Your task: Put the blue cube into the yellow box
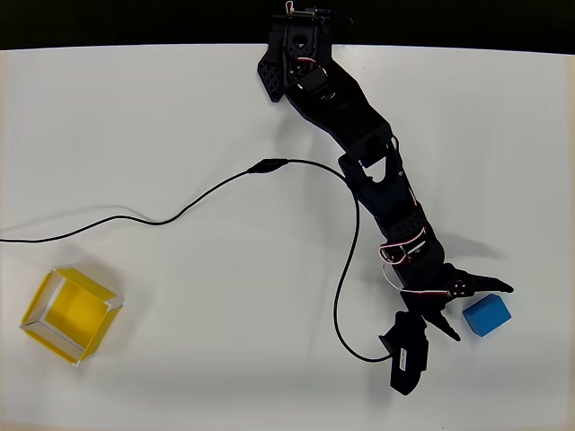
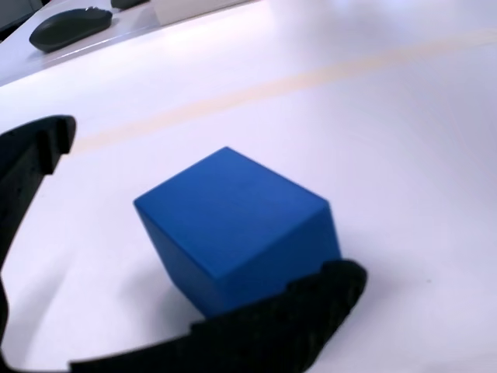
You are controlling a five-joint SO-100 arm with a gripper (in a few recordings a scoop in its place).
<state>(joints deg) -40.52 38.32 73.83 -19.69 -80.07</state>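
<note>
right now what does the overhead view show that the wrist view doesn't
Overhead alone: the yellow box at lower left, far from the cube, plus the arm and a black cable across the table. Wrist alone: a dark mouse at the top left edge and a faint tan stripe on the table. Both: the blue cube resting on the table, and the open claw reaching around it, not yet closed.

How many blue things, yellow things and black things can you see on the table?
Blue: 1, the blue cube.
Yellow: 1, the yellow box.
Black: 2, the robot arm with its gripper open beside the cube, and the cable.
Total: 4.
</note>
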